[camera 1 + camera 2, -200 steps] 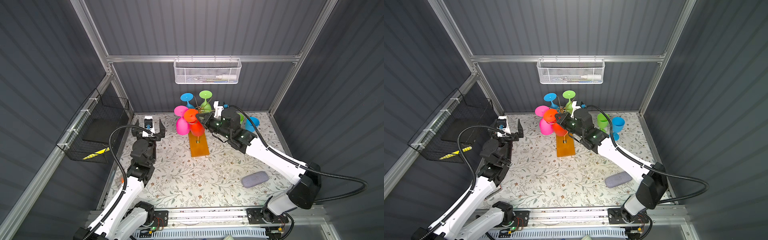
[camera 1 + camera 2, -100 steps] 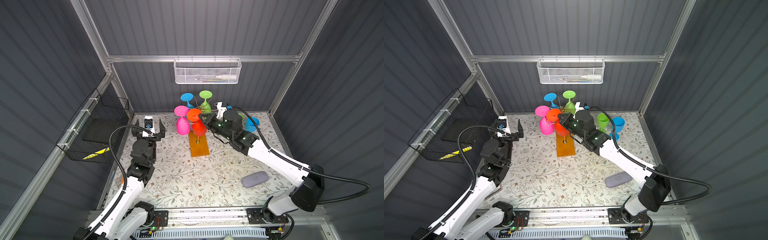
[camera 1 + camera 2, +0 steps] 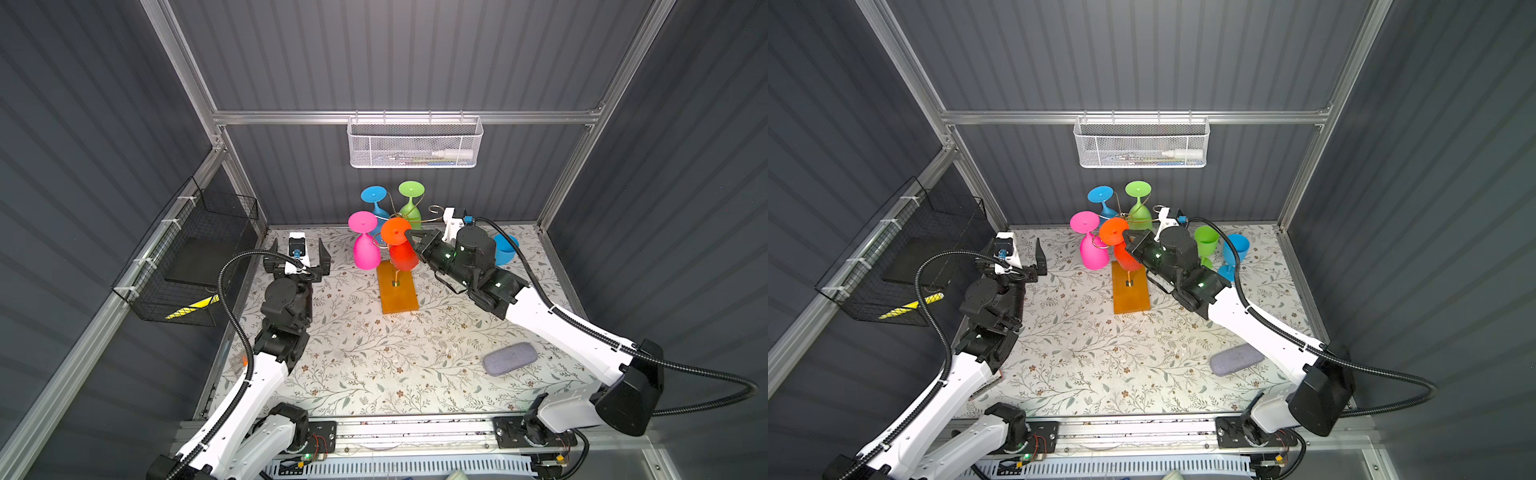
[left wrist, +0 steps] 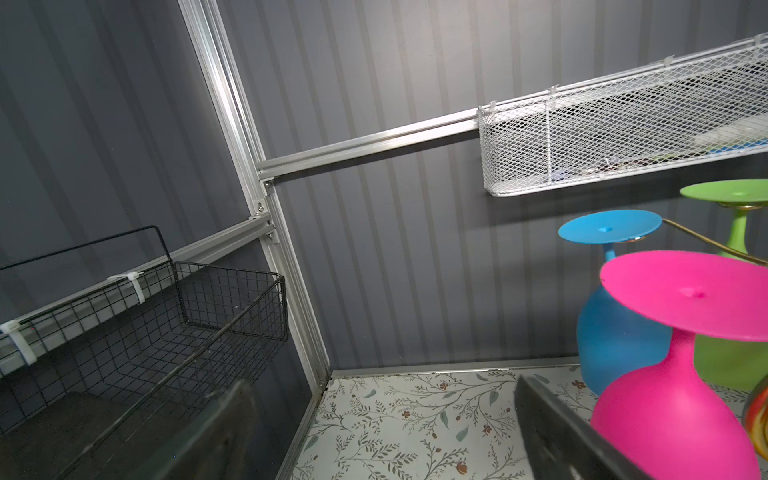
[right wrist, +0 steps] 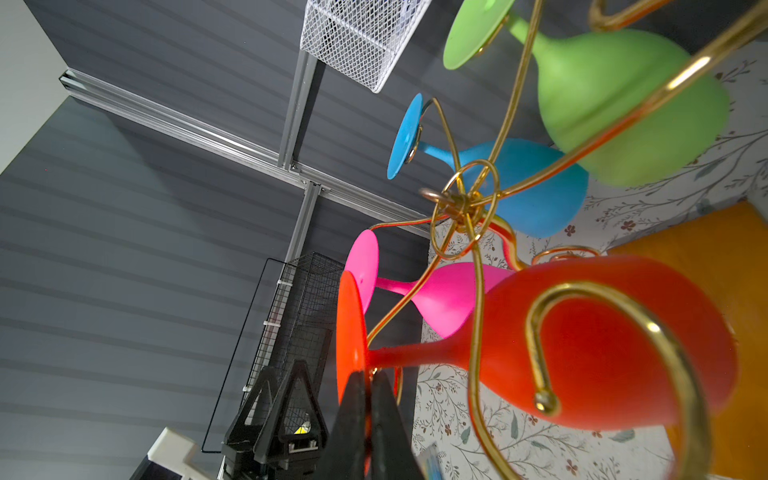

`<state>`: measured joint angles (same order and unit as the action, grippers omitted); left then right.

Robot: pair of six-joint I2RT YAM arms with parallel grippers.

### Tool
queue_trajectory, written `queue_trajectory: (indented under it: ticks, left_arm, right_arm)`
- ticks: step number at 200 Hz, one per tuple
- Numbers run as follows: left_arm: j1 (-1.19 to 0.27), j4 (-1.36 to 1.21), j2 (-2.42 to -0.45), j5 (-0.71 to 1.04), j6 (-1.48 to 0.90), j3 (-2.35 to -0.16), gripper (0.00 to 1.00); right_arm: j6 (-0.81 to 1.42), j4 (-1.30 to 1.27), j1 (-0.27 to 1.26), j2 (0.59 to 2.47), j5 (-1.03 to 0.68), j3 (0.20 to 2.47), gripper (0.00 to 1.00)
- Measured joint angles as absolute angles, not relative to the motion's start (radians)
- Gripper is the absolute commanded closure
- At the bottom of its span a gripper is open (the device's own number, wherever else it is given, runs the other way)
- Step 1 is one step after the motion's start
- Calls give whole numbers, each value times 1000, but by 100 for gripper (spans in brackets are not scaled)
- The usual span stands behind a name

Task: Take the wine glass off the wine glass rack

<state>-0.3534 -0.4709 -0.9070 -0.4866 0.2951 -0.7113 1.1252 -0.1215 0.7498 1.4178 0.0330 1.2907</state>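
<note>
The right gripper (image 5: 368,386) is clamping firmly on the rim of the flat foot of the orange wine glass (image 5: 602,349). Its black fingers (image 5: 353,415) are pressing the disc from both faces, and the right wrist view is showing no gap. The glass is hanging bowl-down at the front of the wine glass rack (image 3: 399,297), over the amber base, with its stem lying against a gold scroll arm.

Compared with a second ago, the gripper is drawing back from the rack's centre toward its own arm's side. The glass's foot and bowl are shifting with it while the rack's base is staying put. I am reading this as the slide-out being underway, with the grip holding and the stem travelling along the scroll toward its open end. I cannot tell whether the stem is already clear, because the wire is crossing it in both top views.

A pink glass (image 3: 365,249) is hanging just beside the orange one, on the side of the rack facing the left arm. A blue glass (image 3: 374,195) and a green glass (image 3: 411,191) are hanging at the rack's back. An upright green glass (image 3: 1206,243) and an upright blue glass (image 3: 1239,247) are standing on the table (image 3: 374,353) near the rack on the right arm's side, close behind the wrist. A wide swing back is risking a knock there.

The left gripper (image 3: 298,255) is hovering wide open and empty, well apart from the rack.
</note>
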Motion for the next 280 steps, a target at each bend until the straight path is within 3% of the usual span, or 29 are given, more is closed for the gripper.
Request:
queue_trajectory:
  ticks: [100, 172, 224, 280]
  left_arm:
    - [-353, -471, -896, -487, 281, -711, 1]
    - [-350, -331, -863, -451, 119, -798, 11]
    - [-346, -106, -885, -247, -65, -1074, 19]
    - [-344, 8, -1011, 163, -204, -1246, 25]
  right_arm:
    - [1053, -119, 783, 1265, 1, 1128, 100]
    - [936, 35, 738, 1020, 28, 1034, 100]
    - [750, 226, 708, 949, 32, 1170, 100]
    - [555, 305, 707, 950, 27, 1363, 100]
